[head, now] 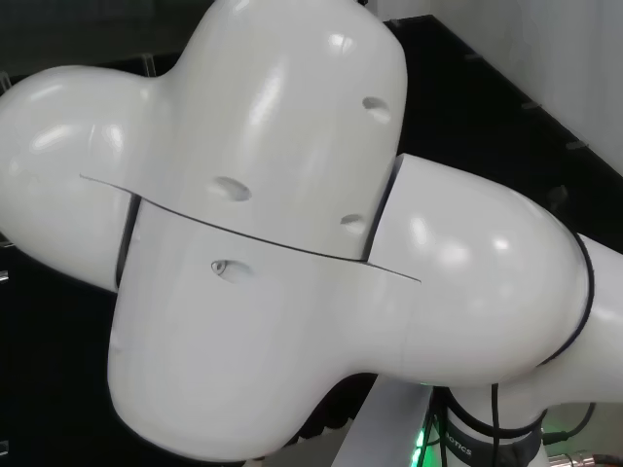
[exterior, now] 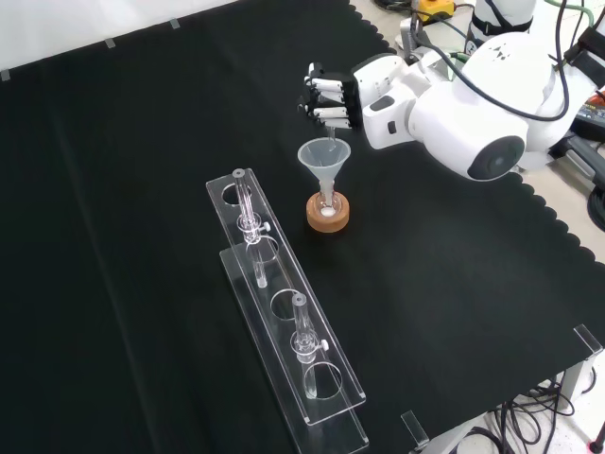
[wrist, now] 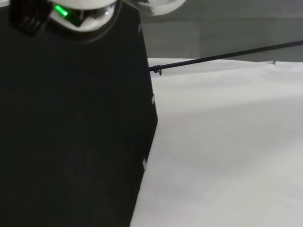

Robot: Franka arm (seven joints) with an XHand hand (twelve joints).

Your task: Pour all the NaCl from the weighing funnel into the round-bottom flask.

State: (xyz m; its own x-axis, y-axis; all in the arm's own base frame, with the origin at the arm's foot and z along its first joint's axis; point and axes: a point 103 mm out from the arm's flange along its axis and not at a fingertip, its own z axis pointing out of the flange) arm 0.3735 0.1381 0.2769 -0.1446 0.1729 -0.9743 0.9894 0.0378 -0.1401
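Front view: your hand [exterior: 329, 99] sits at the top centre of the cloth, just above the wide mouth of a clear funnel [exterior: 324, 159]. Its fingers [exterior: 326, 115] are curled together, and a thin clear piece, apparently the weighing funnel [exterior: 330, 135], drops from them down to the funnel's rim. It is too small and too clear for you to make out its shape or what it carries.

The clear funnel stands upright with its stem down in the neck of the round-bottom flask [exterior: 327, 210]. The flask rests in a cork ring [exterior: 327, 218]. A white patch shows at the flask's bottom, inside the ring.

Just left of the flask in this view, a clear rack [exterior: 284, 312] runs on a diagonal toward the lower right. Two glass pieces stand upright in its holes: one [exterior: 250, 227] near the upper end, close beside the flask, and another [exterior: 302, 342] toward the lower end.

The arm's big white link with its grey cap [exterior: 492, 104] lies to the right of the hand.

Head view: the arm's white links [head: 282, 233] stand close before the camera, with black cloth [head: 49, 370] at the lower left.

Wrist view: you see black cloth [wrist: 71, 142] meeting a pale surface [wrist: 227, 151], and a green light [wrist: 61, 11] on a blurred part.
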